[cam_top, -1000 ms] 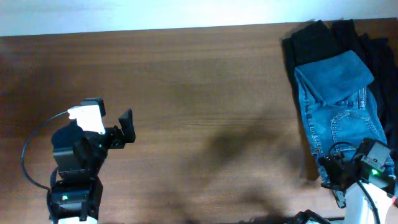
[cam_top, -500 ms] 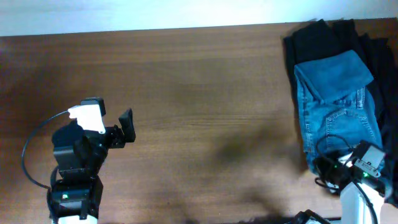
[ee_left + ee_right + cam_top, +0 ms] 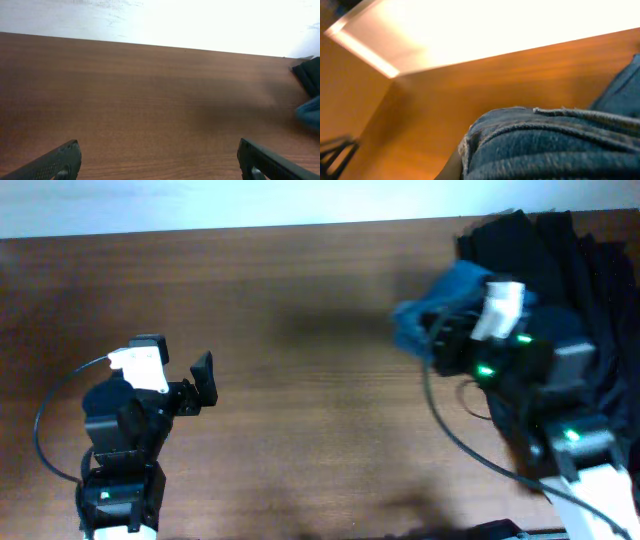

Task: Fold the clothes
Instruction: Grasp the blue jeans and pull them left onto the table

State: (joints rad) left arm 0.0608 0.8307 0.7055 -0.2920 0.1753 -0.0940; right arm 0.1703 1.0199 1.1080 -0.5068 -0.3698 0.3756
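The blue denim jeans (image 3: 440,298) hang bunched up at the right of the table, left of the black pile. My right gripper (image 3: 435,330) is shut on them; in the right wrist view the denim (image 3: 560,145) fills the lower right and hides the fingers. A blurred edge of the jeans (image 3: 311,112) shows at the far right of the left wrist view. My left gripper (image 3: 188,392) stands open over bare wood at the front left, far from the jeans, with nothing between its fingers (image 3: 70,156).
Black garments (image 3: 565,250) lie piled at the back right corner, and a corner of them (image 3: 307,75) shows in the left wrist view. The brown wooden table (image 3: 300,330) ends at a pale wall along the back.
The right gripper shut on the jeans at the front right. It then swung up and left, pulling them off the black pile into a bunch. The left arm has not moved.
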